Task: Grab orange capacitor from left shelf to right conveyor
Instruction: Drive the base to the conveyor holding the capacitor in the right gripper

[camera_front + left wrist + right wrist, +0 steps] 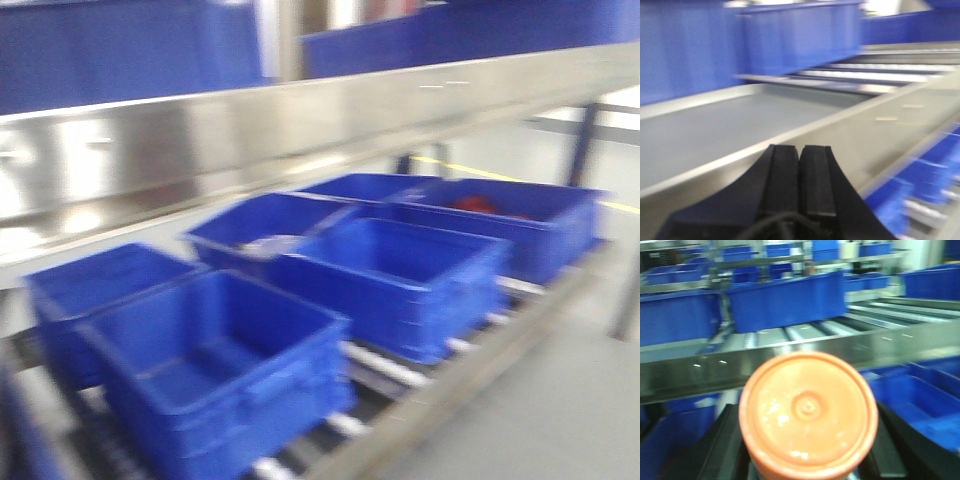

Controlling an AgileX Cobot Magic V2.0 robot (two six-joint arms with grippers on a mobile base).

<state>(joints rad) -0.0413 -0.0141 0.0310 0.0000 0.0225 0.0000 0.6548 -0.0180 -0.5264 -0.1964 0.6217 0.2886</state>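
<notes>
Gripping capacitor (807, 412) in right gripper (809, 457), before shelf (790, 357) lip.
Clamps it side-on between black fingers (725, 450), flat top facing the wrist camera, blue bins (935, 400) lower down beside it. Presses left gripper (800, 175) fully closed on nothing, close to shelf rim. Blurred throughout.

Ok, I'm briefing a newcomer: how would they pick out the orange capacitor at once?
Find the long steel shelf lip with blue bins behind and below it. Just in front, between the black fingers of the right claw, sits the orange capacitor: the only round, orange thing among square blue bins.
</notes>
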